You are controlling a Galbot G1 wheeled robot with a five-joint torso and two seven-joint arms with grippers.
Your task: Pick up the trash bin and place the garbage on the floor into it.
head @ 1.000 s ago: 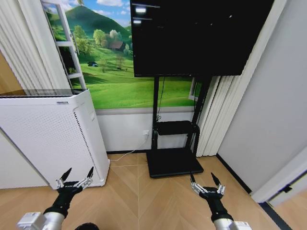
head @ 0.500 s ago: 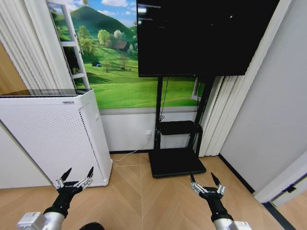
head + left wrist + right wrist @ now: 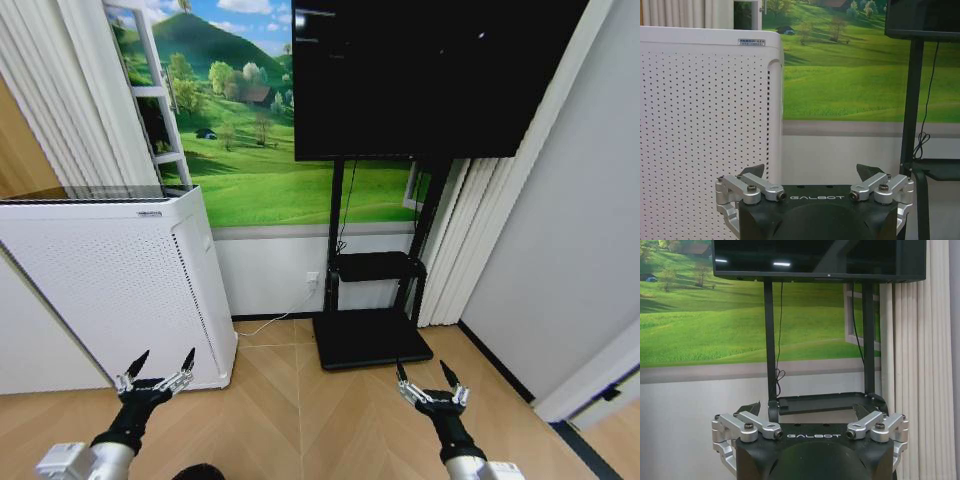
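My left gripper (image 3: 166, 356) hangs open over the floor (image 3: 300, 400) in front of the white perforated appliance (image 3: 110, 290). In the left wrist view the left gripper (image 3: 812, 172) has nothing between its fingers. My right gripper (image 3: 421, 367) is open too, low on the right, before the TV stand's base (image 3: 372, 342); the right wrist view shows the right gripper (image 3: 806, 409) empty. A dark rounded edge (image 3: 198, 471) pokes up at the bottom of the head view; too little shows to tell whether it is the trash bin. The garbage is out of view.
A large black TV (image 3: 440, 75) on a black stand stands against the landscape-mural wall (image 3: 250, 170). A white cable (image 3: 268, 322) runs along the floor by the wall. White curtains (image 3: 470, 240) and a grey wall close the right side. Bare parquet lies between the arms.
The whole head picture has slid to the right, so the camera has turned left. Both arms hold the same pose, grippers still open.
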